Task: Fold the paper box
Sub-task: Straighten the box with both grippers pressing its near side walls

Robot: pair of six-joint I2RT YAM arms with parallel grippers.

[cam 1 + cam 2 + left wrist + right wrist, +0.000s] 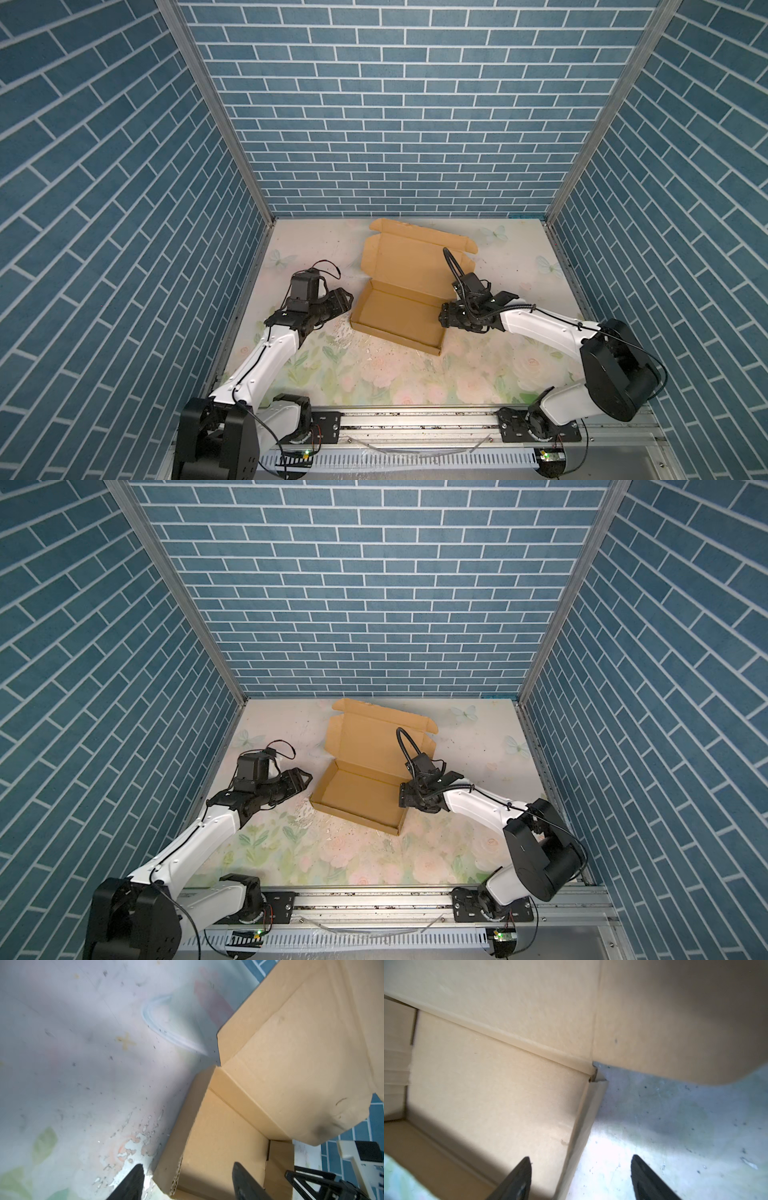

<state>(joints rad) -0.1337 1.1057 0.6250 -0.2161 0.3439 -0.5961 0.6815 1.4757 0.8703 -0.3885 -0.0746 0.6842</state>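
Two grippers flank the paper box, and you have both spread open with nothing clamped. The box sits near the middle of the floral table mat, turned at an angle. Its shallow tray is already walled on all four sides. Its lid leans back open toward the blue brick-pattern back wall, with the lid's end flaps sticking out at both ends.

Your left gripper is just beside the tray's left short wall in both top views. Whether it touches the cardboard, you cannot tell from there. In the left wrist view, this gripper has one of its fingers over the mat and the other over the tray floor. The near corner of that wall lies between them, with clear space on either side.

Your right gripper is at the opposite short wall. In the right wrist view, that gripper has one of its fingers inside the tray and the other over the mat outside. The upright wall stands between them, and neither finger appears to press on it.
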